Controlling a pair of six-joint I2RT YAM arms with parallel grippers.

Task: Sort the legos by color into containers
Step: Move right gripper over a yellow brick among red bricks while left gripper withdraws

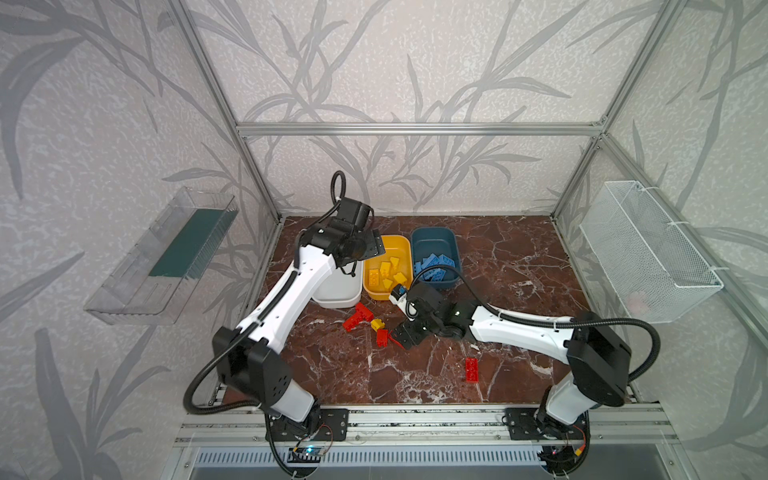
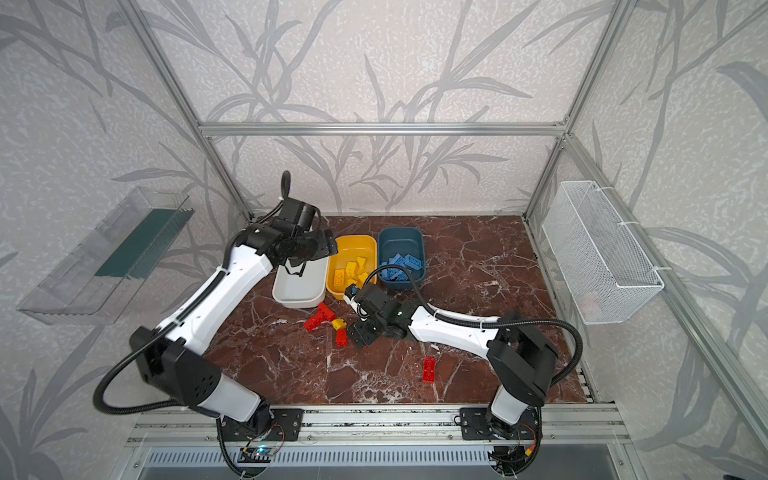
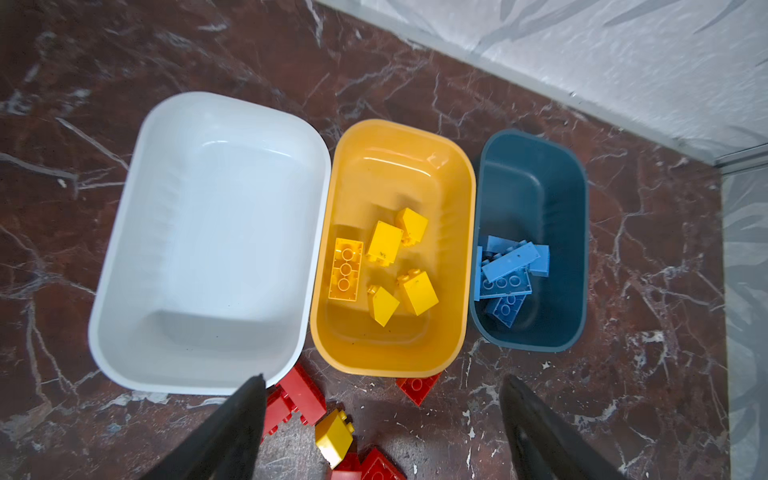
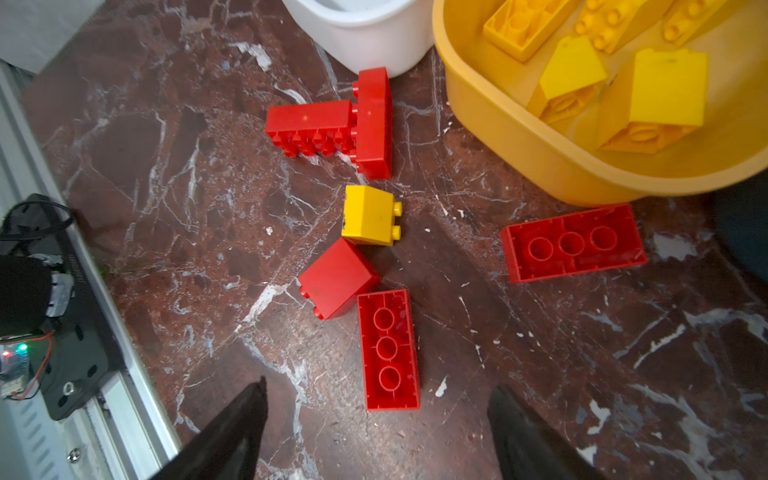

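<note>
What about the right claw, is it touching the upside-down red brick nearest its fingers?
Apart. The right wrist view shows bare table between the red brick and each finger of the right gripper.

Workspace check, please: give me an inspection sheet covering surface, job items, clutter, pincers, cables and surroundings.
Surface: red-brown marble-look tabletop, white-veined.
Job's things: white tub empty; yellow tub holds five yellow bricks; dark blue tub holds blue bricks; on the tabletop lie red bricks, a loose yellow brick and a lone red brick nearer the front.
Clutter: nothing seen.
Pincers: left pincer open, empty, above the tubs; right pincer open, empty, over the red bricks.
Cables: black corrugated conduits loop off both arms.
Surroundings: aluminium frame, leaf-patterned walls, clear plastic tray, white wire mesh basket.
</note>
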